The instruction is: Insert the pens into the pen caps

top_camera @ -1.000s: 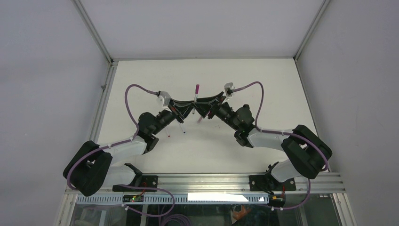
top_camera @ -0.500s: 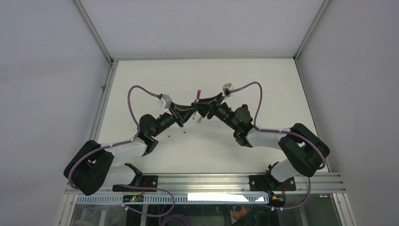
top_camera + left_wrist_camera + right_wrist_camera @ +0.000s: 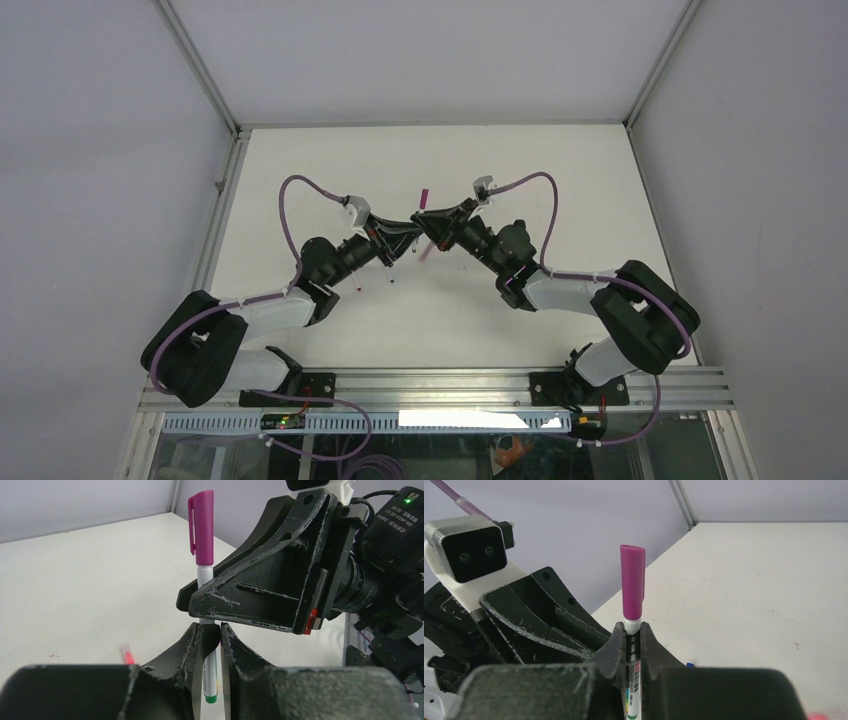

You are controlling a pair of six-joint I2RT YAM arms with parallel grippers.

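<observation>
One pen stands upright above the table, white barrel [image 3: 632, 680] with a green lower end [image 3: 210, 698] and a magenta pen cap [image 3: 202, 530] seated on its top. My right gripper [image 3: 633, 630] is shut on the barrel just below the cap. My left gripper [image 3: 211, 627] sits lower on the same barrel, its jaws slightly apart with a thin gap beside the pen. In the top view the two grippers meet at mid-table, left gripper [image 3: 403, 234], right gripper [image 3: 432, 226], the cap [image 3: 424, 196] poking out beyond them.
A small red piece [image 3: 127, 655] lies on the white table [image 3: 560, 170] under my left arm, seen from above as a red dot [image 3: 357, 289]. Near it is a blue piece [image 3: 391, 281]. A pale pink item [image 3: 428, 250] lies under the right gripper. Metal rails edge the table.
My right gripper has closed onto the pen barrel. The left gripper's jaws have eased apart a little. Both wrists shifted slightly downward with the pen.
</observation>
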